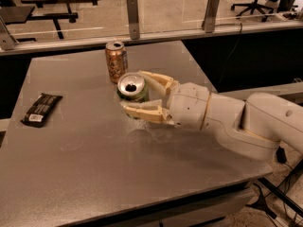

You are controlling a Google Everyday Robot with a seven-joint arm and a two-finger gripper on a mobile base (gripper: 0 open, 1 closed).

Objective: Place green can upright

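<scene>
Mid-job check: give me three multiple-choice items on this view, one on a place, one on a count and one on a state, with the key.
1. Where on the table does the dark packet lie?
A. near the view's left edge
B. at the far edge
C. at the near right corner

2. How many cans show?
A. one
B. two
C. three

3. What is the gripper doing?
A. hanging open over bare table
B. shut on the packet
C. shut on the green can

Key:
1 A: the packet lies alone, far left in the view.
2 B: there is the green can, plus the gold-brown can standing just behind it.
3 C: the gripper's fingers sit on either side of the green can, toward the back of the table.
</scene>
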